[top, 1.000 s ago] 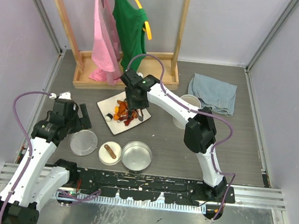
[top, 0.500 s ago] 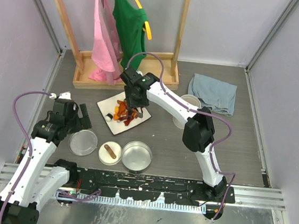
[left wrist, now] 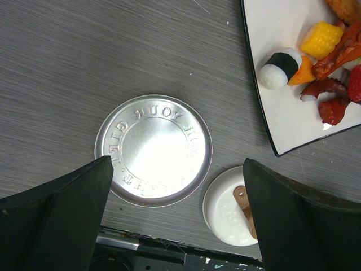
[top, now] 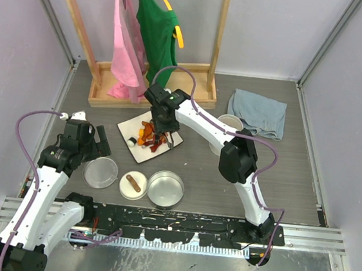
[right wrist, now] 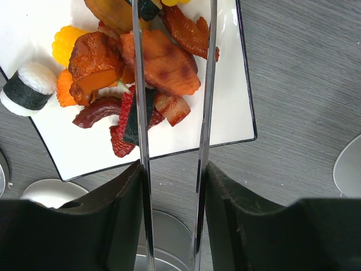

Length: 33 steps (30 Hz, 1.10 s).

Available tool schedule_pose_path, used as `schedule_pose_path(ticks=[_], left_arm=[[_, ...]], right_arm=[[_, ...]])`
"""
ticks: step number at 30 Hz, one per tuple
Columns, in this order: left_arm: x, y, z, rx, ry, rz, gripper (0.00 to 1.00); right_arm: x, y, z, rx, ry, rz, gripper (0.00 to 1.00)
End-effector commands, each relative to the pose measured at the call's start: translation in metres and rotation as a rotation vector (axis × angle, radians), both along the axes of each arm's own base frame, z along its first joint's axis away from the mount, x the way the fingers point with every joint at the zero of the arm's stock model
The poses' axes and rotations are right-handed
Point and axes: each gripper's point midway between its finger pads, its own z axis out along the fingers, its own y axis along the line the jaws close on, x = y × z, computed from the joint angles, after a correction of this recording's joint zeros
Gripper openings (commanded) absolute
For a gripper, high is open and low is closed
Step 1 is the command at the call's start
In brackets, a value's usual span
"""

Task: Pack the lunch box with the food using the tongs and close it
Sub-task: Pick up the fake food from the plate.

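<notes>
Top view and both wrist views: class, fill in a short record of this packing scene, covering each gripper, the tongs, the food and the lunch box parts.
right gripper: shut on the tongs, over the white plate
tongs: arms apart, tips out of the wrist view
food: piled on the white plate
left gripper: open, empty, near the lid
wide tin: uncovered, nothing seen inside
small white lid: has one brown strap handle

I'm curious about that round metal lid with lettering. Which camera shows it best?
The left wrist view: the lid lies flat below the camera, nearly whole, its raised lettering visible. The top external view shows the lid only as a small plain disc. The right wrist view does not clearly show it.
</notes>
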Motion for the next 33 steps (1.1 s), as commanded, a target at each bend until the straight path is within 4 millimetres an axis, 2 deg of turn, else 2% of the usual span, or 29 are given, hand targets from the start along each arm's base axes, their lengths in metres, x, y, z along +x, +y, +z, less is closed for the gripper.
schedule_pose_path(ticks=[1,17,32,33], left_arm=[[0.009,0.0,0.008,-0.007,-0.049,0.013,1.0],[0.009,0.0,0.009,-0.009,-0.053,0.012,1.0],[0.005,0.003,0.019,-0.007,-0.118,0.022,1.0],[0.009,0.002,0.023,-0.014,-0.147,0.018,0.99]], right_arm=[[0.01,0.003,0.035,0.058,-0.082,-0.016,0.46],[0.007,-0.01,0.07,0.104,-0.158,-0.046,0.43],[0.001,-0.013,0.087,0.13,-0.159,-0.059,0.43],[0.001,-0.014,0.088,0.133,-0.158,-0.06,0.43]])
